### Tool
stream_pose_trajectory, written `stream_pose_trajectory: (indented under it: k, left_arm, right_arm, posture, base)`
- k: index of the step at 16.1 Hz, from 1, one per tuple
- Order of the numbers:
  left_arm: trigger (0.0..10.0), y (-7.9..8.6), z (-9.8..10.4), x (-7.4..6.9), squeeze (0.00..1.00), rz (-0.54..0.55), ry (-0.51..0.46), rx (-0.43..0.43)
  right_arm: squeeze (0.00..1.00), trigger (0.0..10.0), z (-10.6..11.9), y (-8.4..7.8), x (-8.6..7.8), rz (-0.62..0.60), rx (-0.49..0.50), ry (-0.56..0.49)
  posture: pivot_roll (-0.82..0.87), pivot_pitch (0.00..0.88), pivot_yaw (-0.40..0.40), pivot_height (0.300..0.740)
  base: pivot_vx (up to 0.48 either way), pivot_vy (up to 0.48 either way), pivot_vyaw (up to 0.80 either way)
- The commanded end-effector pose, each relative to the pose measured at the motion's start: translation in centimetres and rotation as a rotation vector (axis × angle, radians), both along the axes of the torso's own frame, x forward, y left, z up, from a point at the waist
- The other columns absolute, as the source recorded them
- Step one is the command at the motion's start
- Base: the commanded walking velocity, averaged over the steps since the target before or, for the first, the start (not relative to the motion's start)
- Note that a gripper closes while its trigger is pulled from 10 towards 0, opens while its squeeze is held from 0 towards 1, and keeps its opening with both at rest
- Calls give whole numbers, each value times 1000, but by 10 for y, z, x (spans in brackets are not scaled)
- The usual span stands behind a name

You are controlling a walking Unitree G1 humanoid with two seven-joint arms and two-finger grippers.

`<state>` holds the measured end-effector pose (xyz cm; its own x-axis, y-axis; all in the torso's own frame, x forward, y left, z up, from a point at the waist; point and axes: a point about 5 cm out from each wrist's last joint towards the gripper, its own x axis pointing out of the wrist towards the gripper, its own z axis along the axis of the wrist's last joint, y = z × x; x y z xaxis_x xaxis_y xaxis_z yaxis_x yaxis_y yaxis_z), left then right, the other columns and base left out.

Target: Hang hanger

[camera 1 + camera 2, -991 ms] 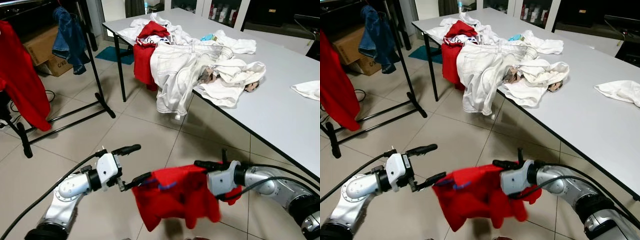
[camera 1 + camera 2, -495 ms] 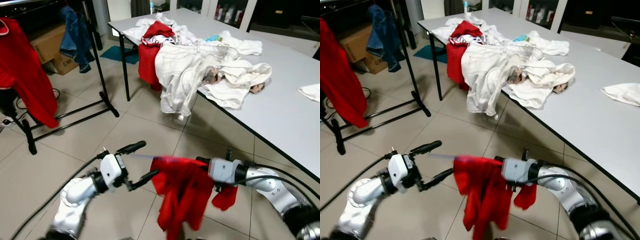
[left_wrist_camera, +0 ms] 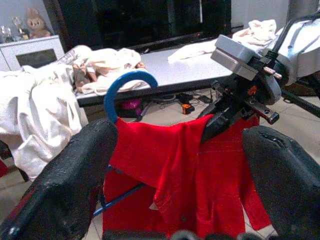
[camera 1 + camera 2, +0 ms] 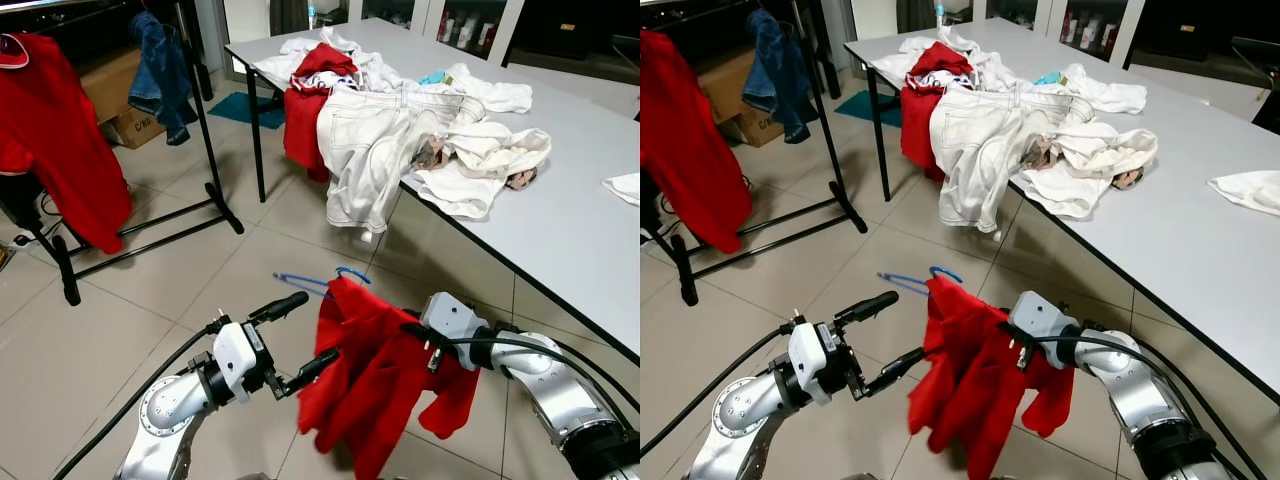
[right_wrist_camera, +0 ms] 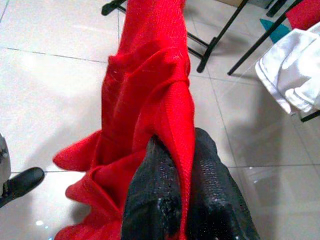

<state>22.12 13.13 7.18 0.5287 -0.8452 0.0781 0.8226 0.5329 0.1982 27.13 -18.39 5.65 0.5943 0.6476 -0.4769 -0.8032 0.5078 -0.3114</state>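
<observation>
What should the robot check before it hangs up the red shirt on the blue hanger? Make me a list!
1. Right gripper holds the red shirt: ok, its fingers pinch a fold of the cloth.
2. Left gripper is free to help: ok, it is open beside the shirt and holds nothing.
3. Blue hanger hook is free: ok, it sticks out above the shirt's top.
4. Shirt sits neatly on the hanger: not ok, it hangs bunched and lopsided.
5. Clothes rack is close enough: not ok, it stands well off to the robot's left.
6. Free space on the rack's bar: cannot tell, the bar is out of view.
</observation>
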Motion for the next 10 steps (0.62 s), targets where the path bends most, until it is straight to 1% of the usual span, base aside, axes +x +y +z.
stream_pose_trajectory:
  k: [1,2,3,4,5,6,7,8,9,10]
  left_arm:
    - [10000,-2,-3,-3,0,-16,50,1]
    - [10000,-2,-3,-3,0,-16,50,1]
    - [10000,0,-14,-8,0,-51,137,23]
    - [10000,8,-25,-11,0,-47,184,64]
    - [10000,12,-28,-11,0,-33,197,74]
    - [10000,22,-38,-10,0,-4,242,100]
    - [10000,26,-43,-11,0,-3,263,119]
    - [10000,29,-48,-14,576,-12,283,153]
    - [10000,32,-51,-16,984,-1,286,176]
    - [10000,37,-53,-14,925,52,279,181]
  right_arm:
    - [0,0,17,-1,6,5,4,-56]
    - [0,0,17,-1,6,5,4,-56]
    - [0,0,25,0,6,13,18,-76]
    - [0,0,35,3,5,40,37,-100]
    - [0,0,38,4,4,55,45,-116]
    - [0,0,46,5,2,68,74,-137]
    - [0,0,50,5,0,66,108,-137]
    - [0,0,55,4,-3,74,152,-128]
    - [0,0,59,4,-7,99,179,-126]
    - [0,0,63,4,-13,132,189,-127]
  posture:
    - [-69,0,19,740]
    - [-69,0,19,740]
    - [-70,0,18,740]
    - [-72,0,16,740]
    - [-75,0,16,740]
    - [-80,0,15,740]
    - [-83,0,15,740]
    - [-86,0,15,740]
    - [-89,0,16,740]
    - [-92,0,15,740]
  base:
    - [0,0,0]
    - [0,0,0]
    - [0,0,0]
    - [0,0,0]
    - [0,0,0]
    - [0,0,0]
    - [0,0,0]
    - [0,0,0]
    - [0,0,0]
    - [0,0,0]
